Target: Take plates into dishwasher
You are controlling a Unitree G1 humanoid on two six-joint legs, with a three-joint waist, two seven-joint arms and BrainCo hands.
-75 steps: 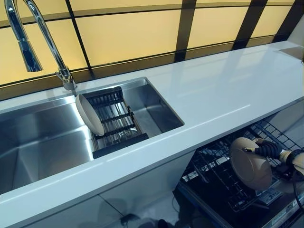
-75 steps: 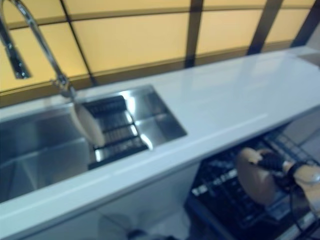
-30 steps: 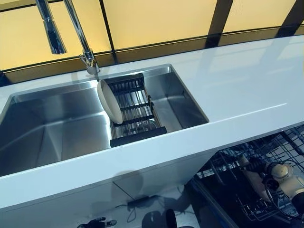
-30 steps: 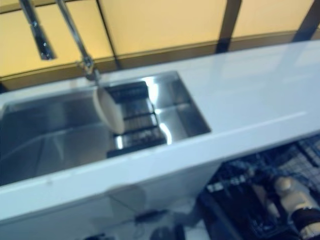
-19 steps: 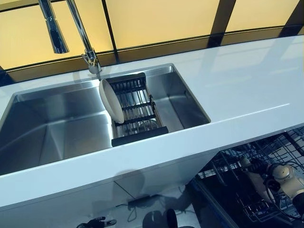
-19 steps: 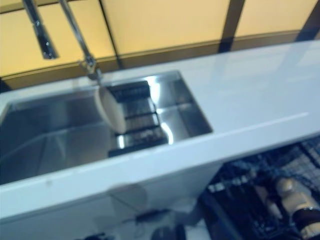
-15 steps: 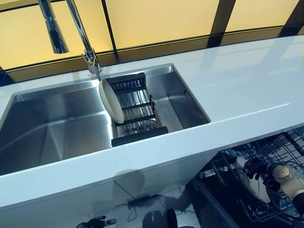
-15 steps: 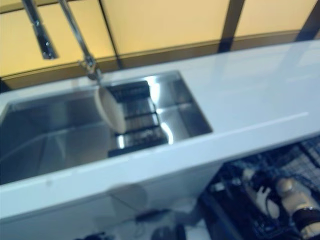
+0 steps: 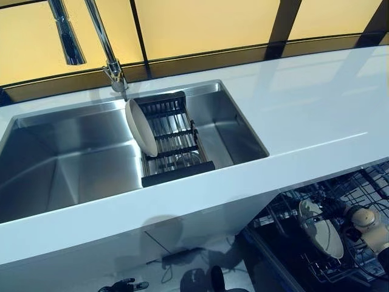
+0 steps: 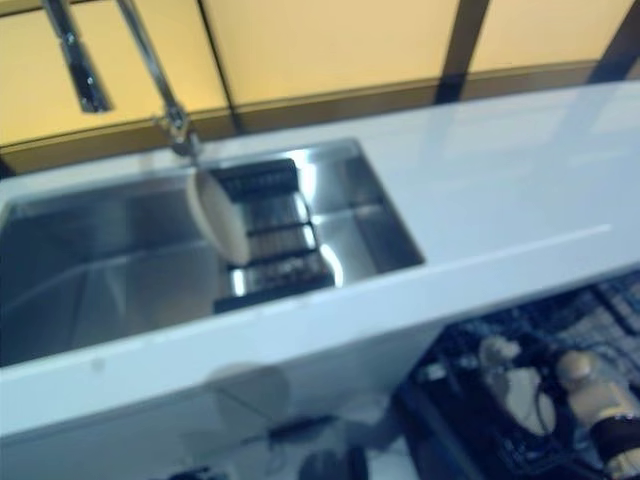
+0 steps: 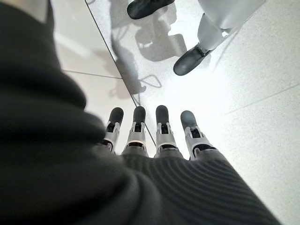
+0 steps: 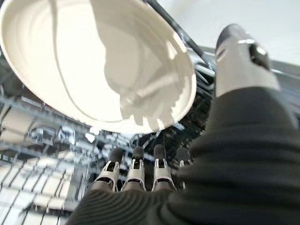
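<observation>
One cream plate (image 9: 141,126) leans on edge against the black dish rack (image 9: 173,143) inside the steel sink (image 9: 61,176). A second cream plate (image 9: 322,234) stands tilted in the dishwasher's wire rack (image 9: 364,182) at the lower right. In the right wrist view this plate (image 12: 93,61) shows just past my right hand (image 12: 136,171). That hand's fingers are straight, its thumb (image 12: 236,56) is spread, and it grips nothing. In the left eye view my right hand (image 9: 355,216) sits just right of the plate. My left hand (image 11: 150,136) hangs open above the floor.
A tall chrome faucet (image 9: 100,36) rises behind the sink. The white counter (image 9: 316,109) runs to the right above the open dishwasher. My own dark feet (image 11: 190,58) stand on the pale floor near my left hand.
My right hand lowered the plate it held into the dishwasher rack, let go and drew back slightly; the plate now stands by itself. The camera also shifted.
</observation>
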